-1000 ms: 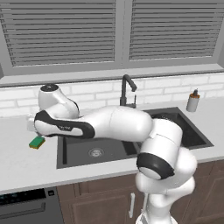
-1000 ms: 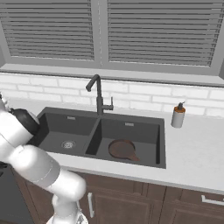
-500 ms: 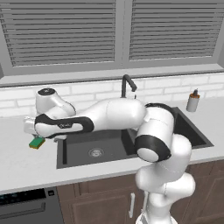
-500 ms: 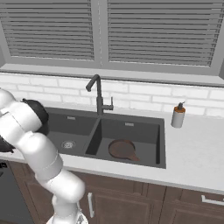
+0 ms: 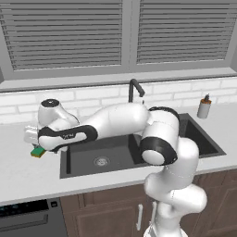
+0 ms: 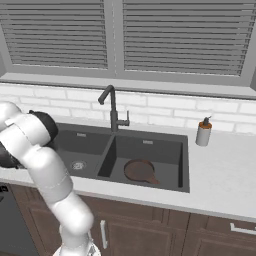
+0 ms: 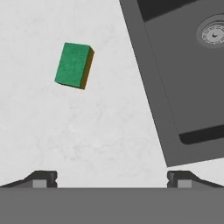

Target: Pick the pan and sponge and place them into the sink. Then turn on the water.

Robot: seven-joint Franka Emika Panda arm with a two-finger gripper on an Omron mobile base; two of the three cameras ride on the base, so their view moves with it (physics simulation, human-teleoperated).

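left base view: arm stretched left over the bench, wrist hanging above the sponge, likely lining up a top-down grab; end effector itself hidden behind the wrist here, so hard to judge from this side
sink: sink just right of sponge, faucet behind arm; soap bottle far right, well clear
right base view: pan lies in the right basin, so pan step looks done; no water from the faucet, tap step not yet done; bottle on the bench right of the sink
hand view: end effector fully open, holding nothing; sponge flat on the bench, green side up, off to upper left, not between the tips; sink edge on the right
obstacles: nothing between tips and sponge; sink rim near, so keep the descent clear of it
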